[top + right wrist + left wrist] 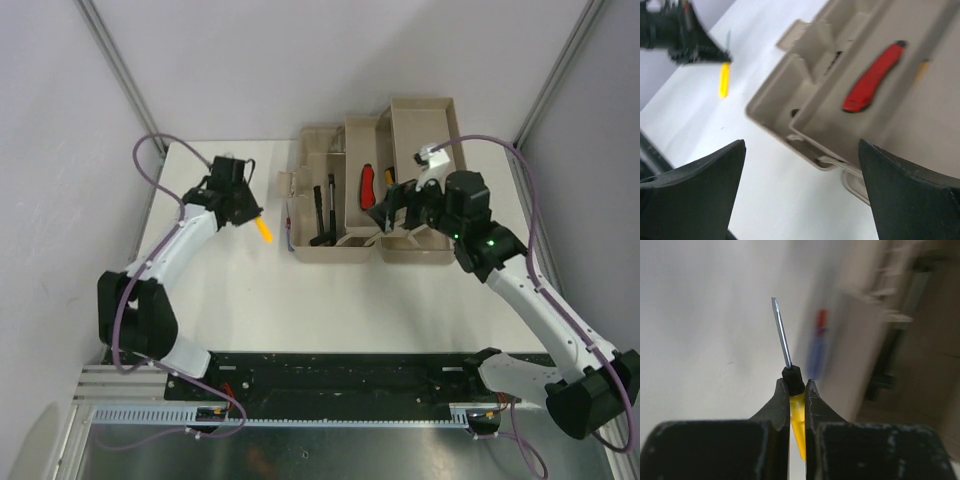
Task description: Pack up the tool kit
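screwdriver point(791, 377) with yellow handle pinched in left gripper point(796, 385), near toolbox point(330, 255). right gripper point(801, 145) spread wide above red tool point(874, 77).

Beige toolbox point(335, 252) at far middle of white table point(300, 300), trays fanned open. Two long black tools point(322, 212) side by side in left tray. Red-handled tool point(367, 186) in middle tray, small yellow piece point(388, 177) just beside it. Left hand point(256, 216) over table, left of toolbox and apart from it, pinching yellow-handled screwdriver point(264, 231), yellow end poking out toward near side. Right hand point(398, 214) over near right part of toolbox, fingers spread. Purple cable point(150, 150) looped off each arm.
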